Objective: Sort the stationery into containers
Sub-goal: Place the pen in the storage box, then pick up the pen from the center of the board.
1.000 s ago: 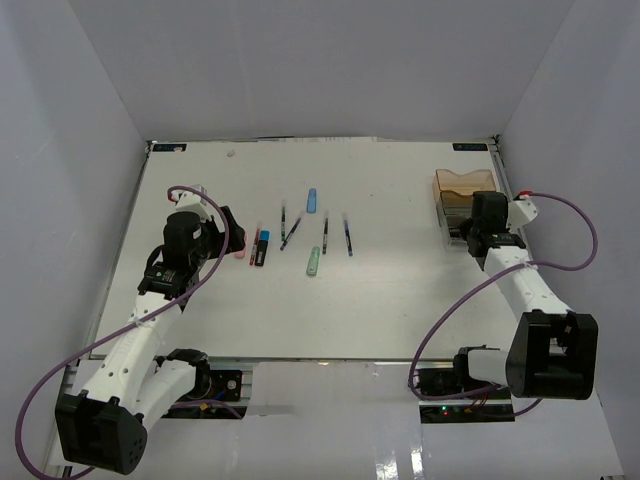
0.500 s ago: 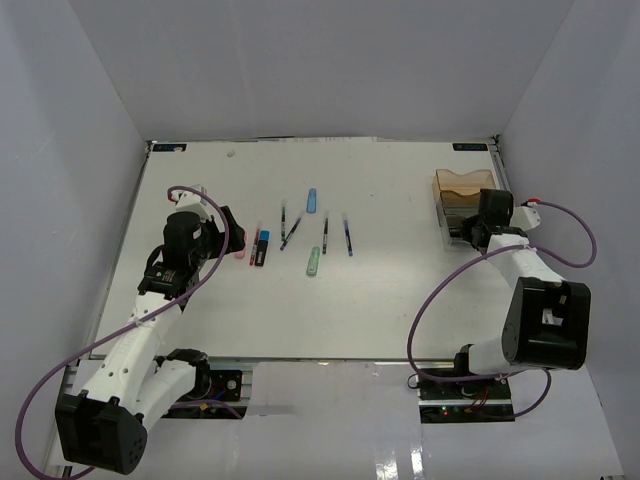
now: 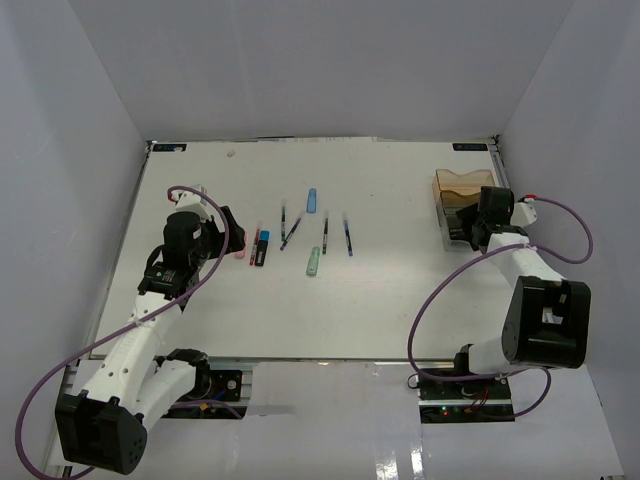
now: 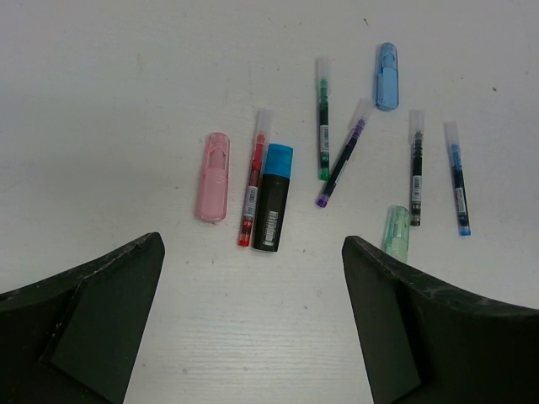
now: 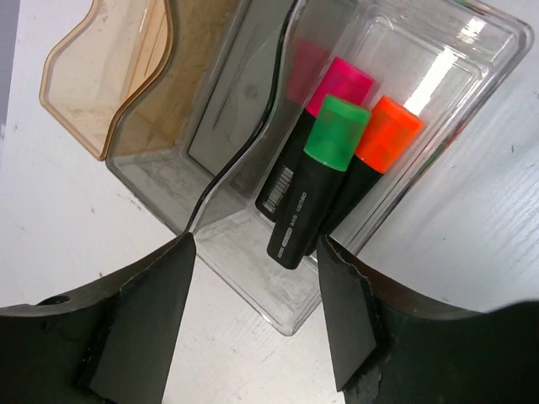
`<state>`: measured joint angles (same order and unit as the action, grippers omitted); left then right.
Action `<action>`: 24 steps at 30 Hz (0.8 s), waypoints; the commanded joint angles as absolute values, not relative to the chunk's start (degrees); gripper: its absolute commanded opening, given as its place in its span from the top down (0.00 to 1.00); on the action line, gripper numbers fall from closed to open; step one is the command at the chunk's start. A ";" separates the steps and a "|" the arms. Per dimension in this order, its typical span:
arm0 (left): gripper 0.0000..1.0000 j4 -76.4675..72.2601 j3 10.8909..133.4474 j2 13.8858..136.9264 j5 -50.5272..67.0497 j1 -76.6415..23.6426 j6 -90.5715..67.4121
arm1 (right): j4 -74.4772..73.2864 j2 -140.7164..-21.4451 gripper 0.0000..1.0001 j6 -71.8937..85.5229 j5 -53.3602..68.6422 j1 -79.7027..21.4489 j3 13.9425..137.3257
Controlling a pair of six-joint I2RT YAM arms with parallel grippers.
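- The left pincer (image 4: 253, 257) hovers over the white worktop (image 4: 101, 76), its jaws spread wide with nothing between them.
- Just ahead of it lies a pastel pink plastic piece (image 4: 212, 177). Near that, a thin red pen (image 4: 253, 181) lies right against a black marker with a blue cap (image 4: 273, 198).
- To the right of these, a thin green pen (image 4: 322, 118) and a thin purple pen (image 4: 341, 158) lie with their near ends close together. A pastel blue plastic piece (image 4: 386, 65) lies beyond them.
- A thin dark pen (image 4: 415, 168) and a thin blue pen (image 4: 456, 178) lie side by side but apart. A mint-green plastic piece (image 4: 396, 233) sits just beside the dark pen's near end.
- The right pincer (image 5: 253, 252) hangs over the clear translucent plastic tray (image 5: 484, 63), its jaws apart and gripping nothing.
- Three black markers lie packed side by side in that tray: a pink-capped marker (image 5: 341, 84), a green-capped marker (image 5: 335, 130) and an orange-capped marker (image 5: 387, 135).
- The amber-brown translucent plastic tray (image 5: 101, 76) adjoins the clear one.
- In the top view, both trays sit near the worktop's right edge, well apart from the loose pieces in the middle.
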<state>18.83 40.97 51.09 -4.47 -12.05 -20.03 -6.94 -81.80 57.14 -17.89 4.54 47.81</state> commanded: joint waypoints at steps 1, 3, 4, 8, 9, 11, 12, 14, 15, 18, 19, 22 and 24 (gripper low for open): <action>0.02 18.46 40.87 50.36 -4.48 -11.69 -20.13 | -4.66 -77.97 0.33 53.37 -16.18 4.92 49.13; 0.02 18.46 40.78 50.45 -4.48 -11.60 -20.30 | -4.48 -76.65 0.24 50.90 -15.39 4.92 48.78; 0.02 18.37 40.69 50.54 -4.57 -11.69 -20.48 | -4.48 -75.25 0.20 48.02 -14.08 4.92 48.61; 0.02 18.63 40.87 52.03 -4.31 -11.69 -21.00 | -5.09 -70.59 0.13 36.41 -7.22 4.92 48.52; 0.02 18.63 40.96 52.55 -4.13 -11.60 -21.18 | -5.27 -69.45 0.12 34.21 -5.38 4.92 48.43; 0.02 18.63 41.31 54.57 -2.91 -11.69 -22.15 | -5.01 -64.97 0.10 28.77 0.68 4.83 47.12; 0.02 18.72 41.48 55.54 -2.20 -11.69 -22.50 | -5.01 -63.47 0.09 27.26 3.05 4.92 46.50; 0.02 19.68 42.53 59.14 -0.54 -11.86 -23.46 | -5.97 -58.73 0.08 23.40 7.28 4.83 45.01; 0.02 20.12 43.06 60.54 1.30 -12.04 -23.81 | -6.32 -55.75 0.08 22.25 8.69 4.83 44.48; 0.02 22.14 45.52 66.34 2.02 -14.14 -24.35 | -7.12 -50.47 0.05 18.74 12.21 4.83 41.68; 0.02 22.50 46.14 67.58 1.85 -14.93 -24.52 | -7.21 -49.32 0.03 18.02 13.52 4.83 40.88; 0.02 22.76 47.72 71.97 0.88 -18.19 -24.96 | -7.03 -45.62 0.04 16.35 15.99 4.83 37.19; 0.02 23.20 49.30 75.66 -0.69 -18.89 -24.87 | -5.46 -43.43 0.04 16.35 17.92 4.75 33.86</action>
<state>22.35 45.89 73.41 -0.12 -17.50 -24.08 -6.57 -45.52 20.14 12.29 4.54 37.74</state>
